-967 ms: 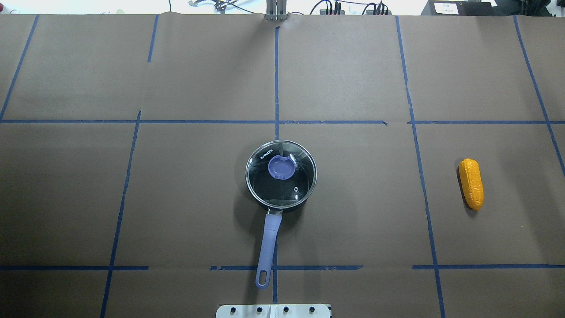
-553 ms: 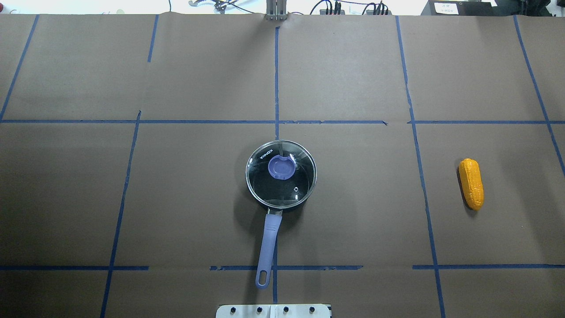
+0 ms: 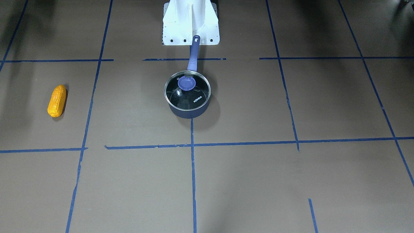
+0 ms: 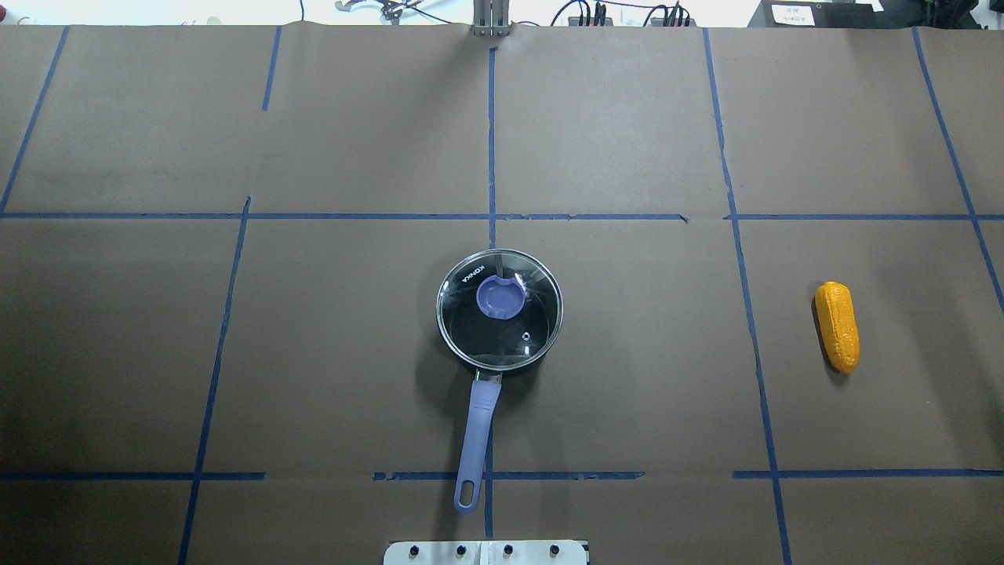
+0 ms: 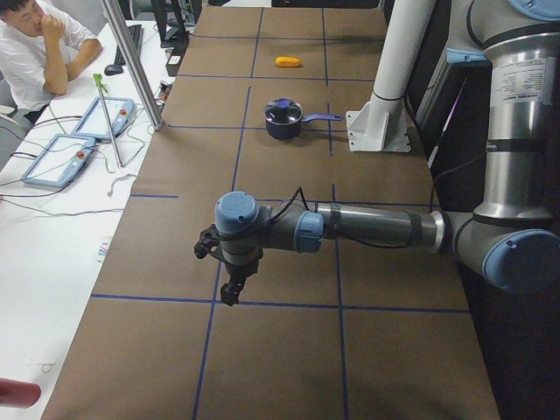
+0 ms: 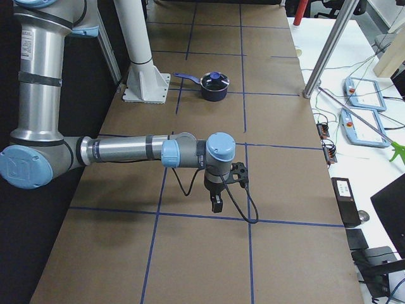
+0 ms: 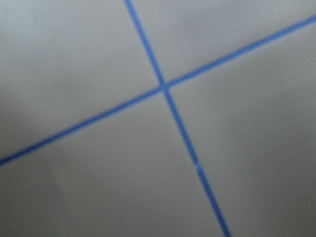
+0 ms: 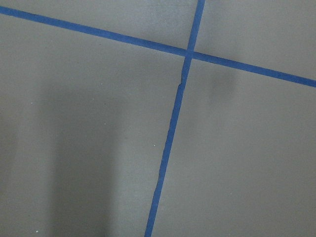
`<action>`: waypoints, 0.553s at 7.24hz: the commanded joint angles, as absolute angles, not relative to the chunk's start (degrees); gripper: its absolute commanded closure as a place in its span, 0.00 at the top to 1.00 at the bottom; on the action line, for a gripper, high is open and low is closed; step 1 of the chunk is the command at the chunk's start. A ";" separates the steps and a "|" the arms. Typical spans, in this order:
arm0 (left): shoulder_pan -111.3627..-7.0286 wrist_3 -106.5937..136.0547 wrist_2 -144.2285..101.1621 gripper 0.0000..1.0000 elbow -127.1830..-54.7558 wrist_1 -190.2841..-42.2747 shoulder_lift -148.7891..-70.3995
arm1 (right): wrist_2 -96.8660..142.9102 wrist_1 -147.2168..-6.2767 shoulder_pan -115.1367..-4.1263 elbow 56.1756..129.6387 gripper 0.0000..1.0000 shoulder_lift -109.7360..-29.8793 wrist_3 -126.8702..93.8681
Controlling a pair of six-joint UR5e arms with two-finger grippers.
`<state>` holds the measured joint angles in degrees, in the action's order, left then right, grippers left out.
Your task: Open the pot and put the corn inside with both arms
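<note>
The dark navy pot (image 4: 480, 416) stands near the table's middle, its purple-blue handle pointing toward the robot's base. The round glass lid (image 4: 518, 333) with a blue knob (image 4: 500, 298) sits on it, closed. The pot also shows in the front view (image 3: 187, 113). The yellow-orange corn (image 4: 838, 327) lies on the table far to the pot's right, and at the left of the front view (image 3: 57, 100). My left gripper (image 5: 230, 293) and right gripper (image 6: 216, 204) hang over the table's far ends, well away from both. They show only in the side views, so I cannot tell whether they are open or shut.
The brown paper table cover carries a grid of blue tape lines (image 4: 492, 216). The white base block (image 3: 190, 22) stands just behind the pot's handle. Both wrist views show only paper and tape crossings. A person sits at a side desk (image 5: 35, 44).
</note>
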<state>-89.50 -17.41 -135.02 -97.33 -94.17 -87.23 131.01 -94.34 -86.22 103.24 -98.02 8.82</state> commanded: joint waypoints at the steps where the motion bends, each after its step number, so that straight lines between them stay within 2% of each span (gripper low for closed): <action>1: -88.43 -13.54 -139.48 1.00 -98.08 -100.50 -87.54 | 132.27 -94.13 -86.22 102.74 1.00 -97.65 8.96; 2: -84.33 -7.36 -139.40 1.00 -98.69 -104.20 -87.80 | 132.36 -91.69 -85.96 102.66 1.00 -97.56 8.79; 4: -70.29 18.06 -134.86 1.00 -107.53 -104.06 -92.09 | 132.97 -90.62 -85.78 102.13 1.00 -97.56 8.35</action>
<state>-78.34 3.15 -137.88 -102.62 -103.49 -89.71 132.59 -91.32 -85.87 102.32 -97.59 8.52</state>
